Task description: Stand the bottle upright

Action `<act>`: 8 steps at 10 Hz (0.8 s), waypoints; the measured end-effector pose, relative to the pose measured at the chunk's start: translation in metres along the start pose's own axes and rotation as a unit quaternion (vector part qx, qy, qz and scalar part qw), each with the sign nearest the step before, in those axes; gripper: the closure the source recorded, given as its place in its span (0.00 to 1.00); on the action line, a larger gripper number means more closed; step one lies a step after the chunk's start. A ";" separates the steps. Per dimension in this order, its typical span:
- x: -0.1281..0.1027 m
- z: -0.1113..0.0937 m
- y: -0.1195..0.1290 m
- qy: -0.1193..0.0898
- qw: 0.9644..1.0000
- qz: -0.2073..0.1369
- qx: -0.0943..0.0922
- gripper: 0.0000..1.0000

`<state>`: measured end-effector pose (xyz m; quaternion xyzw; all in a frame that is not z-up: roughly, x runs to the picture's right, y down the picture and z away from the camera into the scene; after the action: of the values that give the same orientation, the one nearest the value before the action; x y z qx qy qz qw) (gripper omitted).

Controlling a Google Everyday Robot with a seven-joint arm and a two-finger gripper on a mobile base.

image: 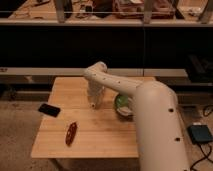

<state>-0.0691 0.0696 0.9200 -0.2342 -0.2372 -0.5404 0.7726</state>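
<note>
My white arm reaches from the lower right over the wooden table. The gripper points down at the table's middle, just left of the bowl. A whitish shape at the gripper's tip may be the bottle. It merges with the gripper, so I cannot tell how it lies, but it is most likely held.
The green bowl with something white in it sits at the table's right side, partly behind my arm. A black phone lies at the left edge. A red elongated object lies at the front left. Dark shelving stands behind the table.
</note>
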 end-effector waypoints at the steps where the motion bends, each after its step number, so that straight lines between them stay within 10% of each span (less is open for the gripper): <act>1: -0.003 -0.002 -0.001 -0.003 1.000 -0.004 0.004 0.65; 8: -0.030 -0.031 -0.001 -0.023 0.999 -0.038 0.017 0.65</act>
<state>-0.0758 0.0722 0.8776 -0.2248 -0.2727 -0.5594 0.7498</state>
